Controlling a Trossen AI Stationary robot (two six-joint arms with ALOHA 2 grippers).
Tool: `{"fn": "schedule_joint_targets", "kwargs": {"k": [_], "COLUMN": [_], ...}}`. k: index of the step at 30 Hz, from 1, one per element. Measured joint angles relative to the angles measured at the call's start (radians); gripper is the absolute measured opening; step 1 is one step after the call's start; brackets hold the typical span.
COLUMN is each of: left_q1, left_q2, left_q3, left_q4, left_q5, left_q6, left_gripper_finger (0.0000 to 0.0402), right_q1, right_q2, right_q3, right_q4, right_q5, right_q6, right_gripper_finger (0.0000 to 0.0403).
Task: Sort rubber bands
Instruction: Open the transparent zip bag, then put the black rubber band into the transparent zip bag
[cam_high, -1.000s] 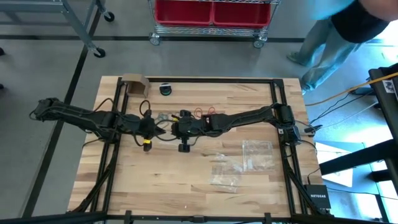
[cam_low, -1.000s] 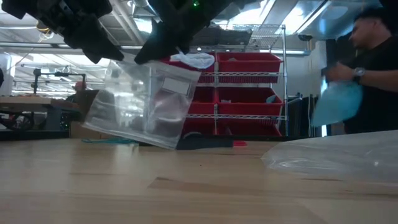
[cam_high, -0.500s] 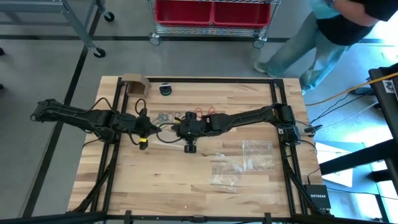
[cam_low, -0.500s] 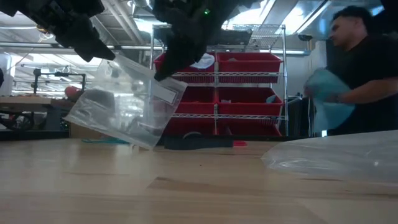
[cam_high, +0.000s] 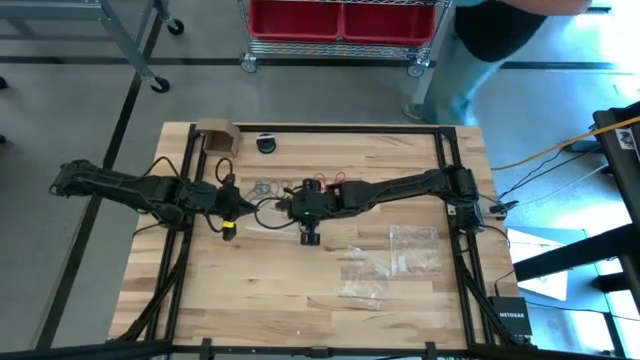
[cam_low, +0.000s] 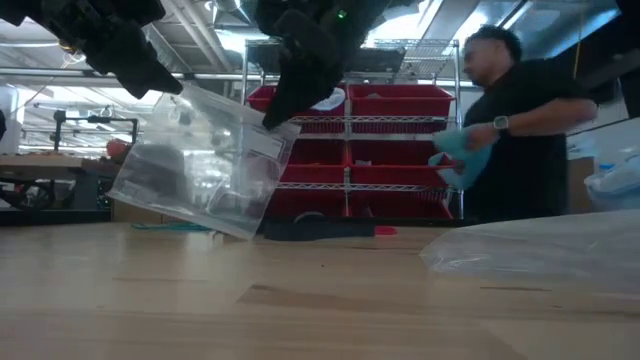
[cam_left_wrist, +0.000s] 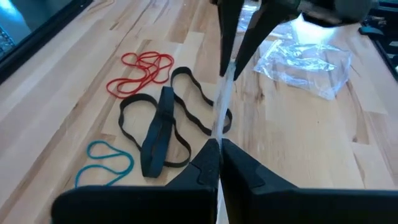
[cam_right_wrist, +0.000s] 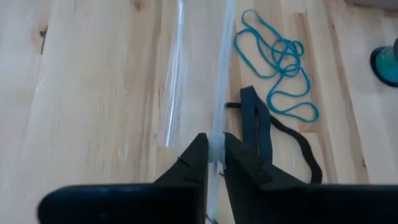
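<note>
Two grippers hold one clear zip bag up between them above the table: the left gripper clenched on one edge, the right gripper pinching the other. Black rubber bands, red bands and teal bands lie flat on the wood just under and beside the bag, the teal ones nearest the left jaws, I judge.

1. Two dark, matte black six-joint arms, slender and segmented: left arm, right arm.
2. Thin black cables looped alongside the links and near the wrists.
3. Small yellow band at the left wrist.
4. Dark tapered two-finger grippers, smooth black plastic: left gripper, right gripper.
</note>
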Motion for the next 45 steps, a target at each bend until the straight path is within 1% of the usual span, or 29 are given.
{"fn": "schedule_joint_targets", "kwargs": {"k": [5, 10, 16, 19, 22, 24, 28, 32, 35, 37, 39, 42, 45], "left_q1": [0.000, 0.000, -0.002, -0.002, -0.002, -0.002, -0.002, -0.002, -0.002, -0.002, -0.002, -0.002, -0.002], "left_q2": [0.000, 0.000, 0.001, 0.002, 0.007, 0.015, 0.030, 0.040, 0.045, 0.046, 0.047, 0.047, 0.047], "left_q3": [0.000, 0.000, 0.000, 0.000, 0.000, 0.001, 0.001, 0.001, 0.000, 0.000, 0.000, 0.000, 0.000], "left_q4": [-0.001, -0.001, 0.001, 0.010, 0.046, 0.081, 0.095, 0.095, 0.099, 0.104, 0.103, 0.104, 0.104], "left_q5": [0.002, 0.003, 0.004, 0.004, 0.005, 0.005, 0.005, 0.006, 0.005, 0.005, 0.005, 0.005, 0.005], "left_q6": [0.002, 0.002, 0.012, 0.012, 0.018, 0.031, 0.040, 0.039, 0.043, 0.043, 0.043, 0.043, 0.043], "left_gripper_finger": [0.0000, 0.0000, 0.0000, 0.0000, 0.0000, 0.0000, 0.0000, 0.0000, 0.0000, 0.0000, 0.0000, 0.0000, 0.0000], "right_q1": [0.000, 0.000, -0.001, 0.000, 0.000, 0.000, 0.000, 0.000, 0.000, 0.000, -0.001, -0.001, -0.001], "right_q2": [0.000, -0.006, -0.084, -0.107, -0.105, -0.085, -0.047, -0.041, -0.041, -0.041, -0.041, -0.043, -0.048], "right_q3": [-0.001, -0.001, 0.001, 0.001, 0.001, 0.004, 0.000, 0.001, 0.001, 0.001, 0.001, 0.001, 0.002], "right_q4": [0.001, -0.004, 0.005, 0.074, 0.156, 0.210, 0.216, 0.218, 0.209, 0.211, 0.211, 0.200, 0.178], "right_q5": [0.000, 0.002, 0.033, -0.004, -0.054, -0.060, -0.060, -0.060, -0.078, -0.106, -0.111, -0.096, -0.062], "right_q6": [0.000, 0.000, 0.000, 0.000, 0.000, 0.000, 0.000, 0.011, 0.024, 0.025, 0.025, 0.021, -0.002], "right_gripper_finger": [0.0064, 0.0068, 0.0069, 0.0069, 0.0069, 0.0070, 0.0070, 0.0073, 0.0097, 0.0124, 0.0152, 0.0184, 0.0196]}}
